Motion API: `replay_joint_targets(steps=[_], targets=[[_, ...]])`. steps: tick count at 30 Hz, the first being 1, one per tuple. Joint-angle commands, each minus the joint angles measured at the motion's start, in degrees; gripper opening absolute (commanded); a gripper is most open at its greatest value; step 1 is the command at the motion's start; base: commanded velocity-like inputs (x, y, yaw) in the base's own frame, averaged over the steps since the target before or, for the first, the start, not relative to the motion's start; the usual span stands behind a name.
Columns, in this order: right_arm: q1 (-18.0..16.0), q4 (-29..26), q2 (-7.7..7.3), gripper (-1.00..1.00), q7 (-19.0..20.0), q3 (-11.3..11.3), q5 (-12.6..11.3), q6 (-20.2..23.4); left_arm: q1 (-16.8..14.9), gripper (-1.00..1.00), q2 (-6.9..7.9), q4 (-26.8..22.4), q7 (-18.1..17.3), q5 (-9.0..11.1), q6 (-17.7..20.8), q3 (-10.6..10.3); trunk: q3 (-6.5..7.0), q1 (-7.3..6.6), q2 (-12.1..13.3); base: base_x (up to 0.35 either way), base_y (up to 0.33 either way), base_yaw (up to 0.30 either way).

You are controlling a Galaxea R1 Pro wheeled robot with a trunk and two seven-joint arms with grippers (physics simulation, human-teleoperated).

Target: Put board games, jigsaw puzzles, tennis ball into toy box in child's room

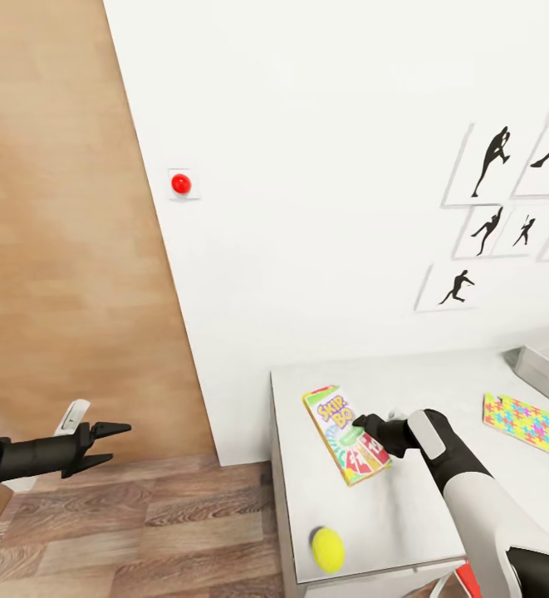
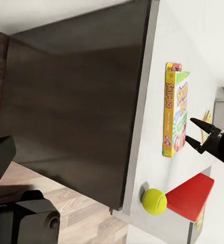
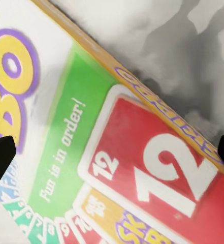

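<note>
A pale grey table [image 1: 407, 507] with a smooth matte top stands against a plain white wall [image 1: 324, 166], beside a floor [image 1: 141, 531] of brown-grey wood planks. On it lies a board game [image 1: 345, 433], a thin flat rectangular box with a glossy lid printed white, green, yellow and red, a large "12" card showing in the right wrist view, and an orange rim along its edge. The right gripper [image 1: 365, 428], black and angular on a white rounded arm, hovers just over the middle of that box with its fingers spread apart, one dark tip at either side of the lid; whether they touch the box I cannot tell. Near the table's front edge sits the tennis ball [image 1: 328, 549], a fuzzy yellow-green sphere, well apart from the box. Further along the top lies a jigsaw puzzle [image 1: 527, 424], a thin square of interlocking neon pieces, and beyond it the corner of a grey open-topped toy box [image 1: 544, 370]. The left gripper [image 1: 116, 442] hangs out over the floor, away from the table, its pointed black fingers parted and empty. A round red button [image 1: 180, 183] and black silhouette pictures [image 1: 490, 162] hang on the wall
</note>
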Motion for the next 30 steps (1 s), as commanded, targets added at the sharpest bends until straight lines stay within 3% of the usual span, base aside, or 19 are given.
replay_joint_targets(steps=[1,10,14,17,30], targets=[[0.0,-0.1,0.03,1.0,-0.5,-0.1,-0.6,0.2,-0.1,1.0,0.05,0.1,-0.6,-0.4,0.0,-0.2,-0.12,0.04,-0.1,0.0,0.14,0.0],[0.0,0.0,0.12,1.0,-0.5,0.2,-0.6,-0.6,-0.1,1.0,0.05,0.1,-0.6,-0.4,0.0,-0.2,-0.12,0.04,-0.1,0.0,0.133,0.0],[0.0,0.0,-0.15,1.0,-0.5,2.8,-0.6,-0.7,-0.1,1.0,0.05,0.1,-0.6,-0.4,0.0,-0.2,-0.12,0.04,-0.1,0.0,0.164,0.0],[0.0,0.0,-0.18,1.0,-0.5,3.6,-0.6,-1.0,-0.1,1.0,0.05,0.1,-0.6,-0.4,0.0,-0.2,-0.12,0.04,-0.1,0.0,0.078,0.0],[0.0,0.0,0.0,1.0,-0.5,3.9,-0.7,-1.3,-0.1,1.0,0.05,0.1,-0.6,-0.4,0.0,-0.1,-0.12,0.04,-0.1,0.0,0.223,0.0]])
